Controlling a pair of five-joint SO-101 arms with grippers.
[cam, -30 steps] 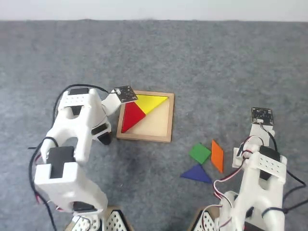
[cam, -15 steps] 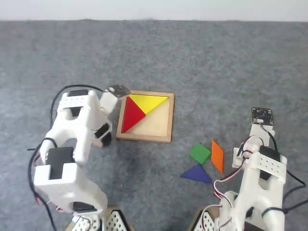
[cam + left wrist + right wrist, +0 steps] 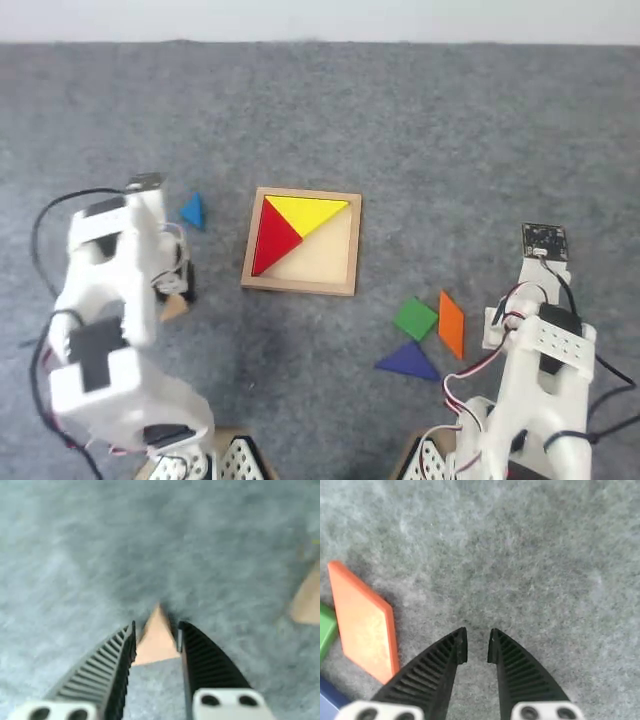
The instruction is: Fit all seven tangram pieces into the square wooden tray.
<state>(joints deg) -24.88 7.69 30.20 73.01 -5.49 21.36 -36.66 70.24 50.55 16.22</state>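
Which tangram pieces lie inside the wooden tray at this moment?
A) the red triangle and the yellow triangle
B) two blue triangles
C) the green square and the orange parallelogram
A: in the high view, the red triangle and the yellow triangle lie inside the wooden tray.

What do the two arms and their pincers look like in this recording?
The left arm and right arm have white plastic shells with black motor blocks. Black cables loop off both; the right also carries red and white wires. A small dark circuit board sits on the right wrist. The left pincer and right pincer have black, ribbed fingers on white mounts.
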